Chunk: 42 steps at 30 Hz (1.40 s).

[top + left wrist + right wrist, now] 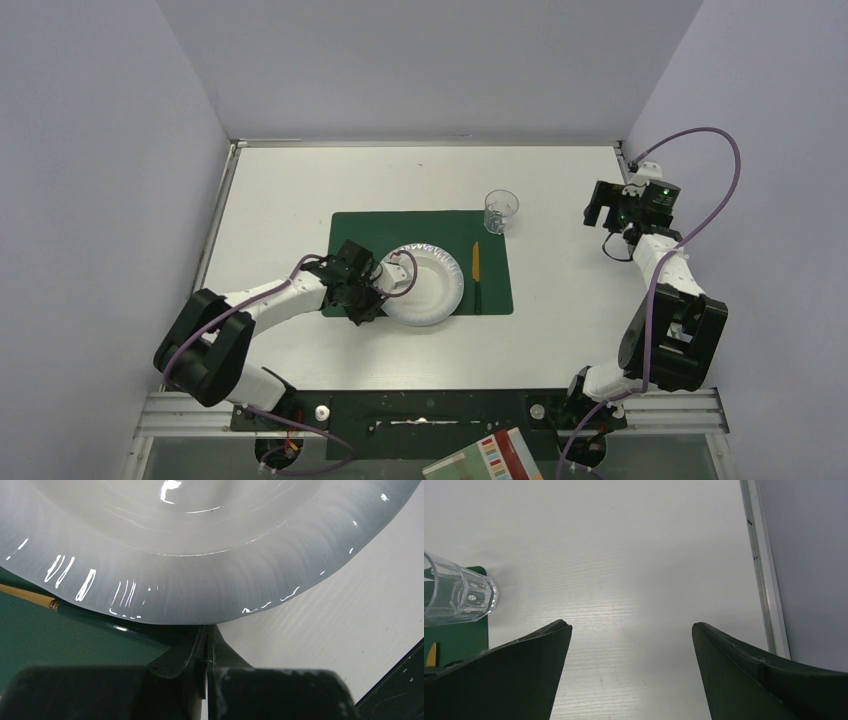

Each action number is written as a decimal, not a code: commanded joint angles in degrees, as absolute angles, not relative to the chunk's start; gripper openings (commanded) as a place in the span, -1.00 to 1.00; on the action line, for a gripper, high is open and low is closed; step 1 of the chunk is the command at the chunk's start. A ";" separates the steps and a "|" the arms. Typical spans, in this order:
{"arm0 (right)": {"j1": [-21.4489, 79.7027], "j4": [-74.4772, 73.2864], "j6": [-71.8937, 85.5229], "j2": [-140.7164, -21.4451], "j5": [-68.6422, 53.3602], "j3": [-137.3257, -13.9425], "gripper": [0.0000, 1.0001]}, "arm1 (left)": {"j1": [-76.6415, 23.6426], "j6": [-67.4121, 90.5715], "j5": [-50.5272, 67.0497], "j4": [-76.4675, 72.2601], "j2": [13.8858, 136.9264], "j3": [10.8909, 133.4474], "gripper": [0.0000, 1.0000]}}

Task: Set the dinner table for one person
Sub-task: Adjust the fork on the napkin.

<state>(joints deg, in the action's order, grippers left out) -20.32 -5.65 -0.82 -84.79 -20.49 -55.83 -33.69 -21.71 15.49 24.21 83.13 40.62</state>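
The dinner table (pixel 280 180) is white, with a dark green placemat (pixel 370 228) in its middle. A white plate (pixel 428 287) lies on the mat's near part, and its rim hangs over the mat's front edge. My left gripper (pixel 385 288) is shut at the plate's left rim. In the left wrist view the plate (pixel 200 570) covers the joined tips of the left gripper (pixel 207 630), and nothing shows pinched between them. A yellow-bladed knife (pixel 476 272) lies right of the plate. A clear glass (pixel 501 210) stands at the mat's far right corner. My right gripper (pixel 608 214) hovers open and empty to the right of the glass (pixel 456 595).
A slim yellow stick with a dark end (pixel 30 596) peeks from under the plate's rim. The table's metal rim (pixel 766 580) and the wall are close on the right. A coloured booklet (pixel 490 460) lies below the arm bases.
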 commanded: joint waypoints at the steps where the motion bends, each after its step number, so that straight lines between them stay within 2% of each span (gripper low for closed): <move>1: -20.83 -2.77 -0.90 -82.58 -21.52 -56.07 0.93 | -33.60 -23.29 12.54 24.19 81.99 40.08 -1.00; 31: -21.15 -2.82 -0.81 -82.55 -22.13 -56.07 0.93 | -33.54 -23.16 10.64 25.40 80.57 39.93 -1.00; 42: -21.27 -2.93 -0.85 -82.41 -22.19 -56.16 0.93 | -33.64 -21.53 14.44 26.32 82.00 44.64 -1.00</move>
